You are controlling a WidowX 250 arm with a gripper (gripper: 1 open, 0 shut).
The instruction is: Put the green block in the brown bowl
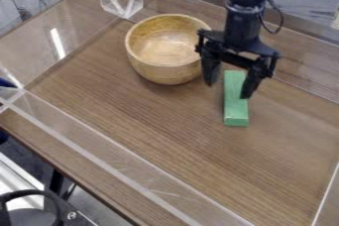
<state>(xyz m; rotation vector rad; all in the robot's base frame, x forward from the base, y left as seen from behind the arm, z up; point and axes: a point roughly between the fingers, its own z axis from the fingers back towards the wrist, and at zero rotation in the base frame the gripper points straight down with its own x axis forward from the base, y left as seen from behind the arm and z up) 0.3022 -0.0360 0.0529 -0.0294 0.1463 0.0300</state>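
Note:
The green block [236, 106] lies flat on the wooden table, just right of the brown bowl [169, 48], its long side running toward the camera. My gripper [235, 77] hangs over the block's far end with its two black fingers spread wide, one on each side of the bar. It is open and holds nothing. The block's far end is partly hidden behind the gripper. The bowl is empty, showing its pale grainy inside.
Clear acrylic walls [40, 101] fence the wooden table on the left and front. A small clear angled stand [119, 0] sits at the back left behind the bowl.

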